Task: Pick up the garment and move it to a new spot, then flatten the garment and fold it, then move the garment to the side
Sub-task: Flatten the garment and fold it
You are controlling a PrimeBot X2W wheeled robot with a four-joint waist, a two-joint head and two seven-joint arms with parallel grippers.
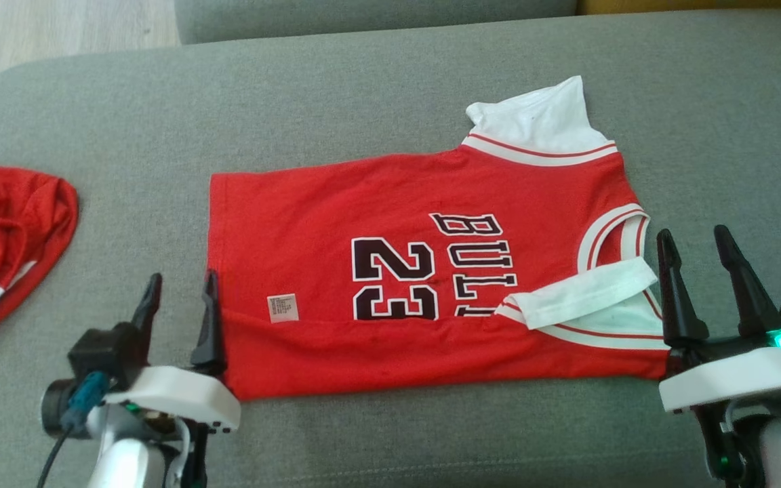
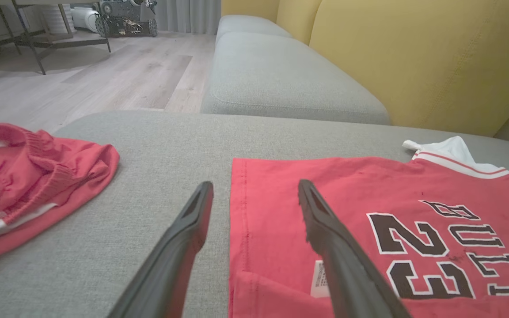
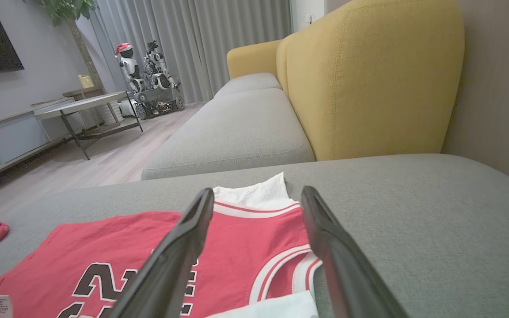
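The garment (image 1: 390, 264) is a red jersey with white trim and a black "23". It lies flat and sideways on the grey cushion, its near long edge folded up over the front. At its hem end my left gripper (image 1: 181, 289) stands open, one finger over the fabric's edge (image 2: 281, 229) and nothing gripped. My right gripper (image 1: 695, 245) is open too, just beyond the armhole and neck end (image 3: 254, 247). A white sleeve part (image 1: 584, 293) is folded across the armhole.
A second crumpled red garment (image 1: 4, 237) lies at the left end of the grey cushion (image 1: 390, 95). Yellow sofa backrests (image 3: 369, 79) rise behind it, with wooden floor (image 2: 104, 75) and a low table (image 3: 82, 106) further off.
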